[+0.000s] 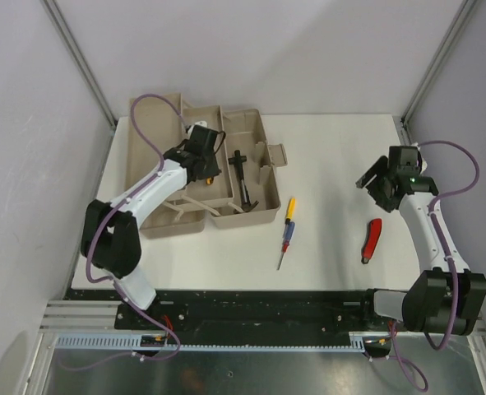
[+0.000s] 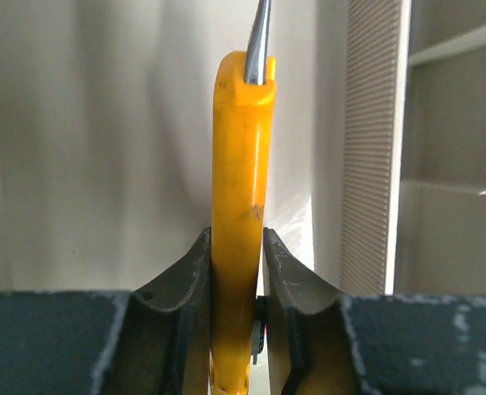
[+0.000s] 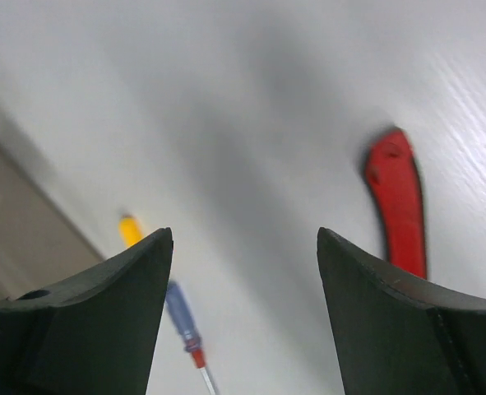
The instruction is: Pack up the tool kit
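Observation:
The beige toolbox [image 1: 251, 216] stands open at the back left, trays folded out, with the black hammer [image 1: 243, 177] lying in its right tray. My left gripper [image 1: 207, 171] hangs over the box's middle compartment, shut on the yellow-handled pliers [image 2: 241, 197]; the yellow handle stands between the fingers, metal tip at top. My right gripper [image 3: 244, 247] is open and empty above the table at the right. The red-blue screwdriver [image 1: 286, 230] and a yellow-handled tool lie on the table beside the box and also show in the right wrist view [image 3: 164, 300]. The red-handled tool [image 1: 372, 239] lies to the right of them and shows in the right wrist view [image 3: 397, 202].
The box's lid [image 1: 156, 123] lies open at the back left against the white enclosure wall. A metal rail [image 1: 251, 317] runs along the table's near edge. Purple cables loop off both arms.

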You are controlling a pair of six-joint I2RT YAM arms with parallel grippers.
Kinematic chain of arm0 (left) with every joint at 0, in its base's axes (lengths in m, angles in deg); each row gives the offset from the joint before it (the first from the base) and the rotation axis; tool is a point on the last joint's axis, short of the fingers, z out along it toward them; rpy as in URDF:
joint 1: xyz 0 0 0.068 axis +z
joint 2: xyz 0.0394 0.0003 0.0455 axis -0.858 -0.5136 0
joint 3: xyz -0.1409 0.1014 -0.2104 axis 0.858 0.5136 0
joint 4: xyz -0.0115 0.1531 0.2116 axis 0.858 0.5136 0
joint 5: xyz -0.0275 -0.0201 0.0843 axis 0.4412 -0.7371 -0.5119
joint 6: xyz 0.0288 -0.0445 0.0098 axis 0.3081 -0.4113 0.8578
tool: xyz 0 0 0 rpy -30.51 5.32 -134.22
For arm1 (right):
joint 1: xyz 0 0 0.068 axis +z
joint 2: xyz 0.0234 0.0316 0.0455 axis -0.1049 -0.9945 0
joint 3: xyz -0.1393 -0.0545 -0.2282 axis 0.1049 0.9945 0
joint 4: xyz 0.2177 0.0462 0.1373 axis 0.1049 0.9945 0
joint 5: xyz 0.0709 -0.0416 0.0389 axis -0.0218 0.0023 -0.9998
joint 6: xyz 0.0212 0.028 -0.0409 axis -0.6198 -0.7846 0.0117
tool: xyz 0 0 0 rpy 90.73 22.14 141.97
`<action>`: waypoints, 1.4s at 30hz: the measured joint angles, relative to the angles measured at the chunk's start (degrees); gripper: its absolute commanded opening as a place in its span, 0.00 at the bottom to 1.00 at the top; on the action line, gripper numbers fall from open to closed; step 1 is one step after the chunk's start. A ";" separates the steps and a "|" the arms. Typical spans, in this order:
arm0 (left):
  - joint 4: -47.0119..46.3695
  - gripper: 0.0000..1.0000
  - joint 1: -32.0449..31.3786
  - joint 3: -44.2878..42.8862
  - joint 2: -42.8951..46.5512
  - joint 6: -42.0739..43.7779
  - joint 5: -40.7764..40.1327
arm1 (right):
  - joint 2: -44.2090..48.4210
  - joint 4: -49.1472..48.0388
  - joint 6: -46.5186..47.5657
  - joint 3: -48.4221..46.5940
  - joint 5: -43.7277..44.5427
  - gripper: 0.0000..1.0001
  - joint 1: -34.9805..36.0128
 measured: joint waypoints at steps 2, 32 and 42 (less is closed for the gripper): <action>-0.55 0.37 0.22 -1.05 -1.18 -0.09 -0.46 | 0.24 1.01 0.04 2.14 3.65 0.76 -0.50; -0.07 0.99 -0.11 -7.93 11.72 2.12 7.28 | -16.87 -0.92 0.46 13.66 7.48 0.37 -5.46; -2.51 0.99 -3.17 -7.96 11.76 6.93 17.18 | -17.31 -2.91 3.32 13.38 4.26 0.15 -4.07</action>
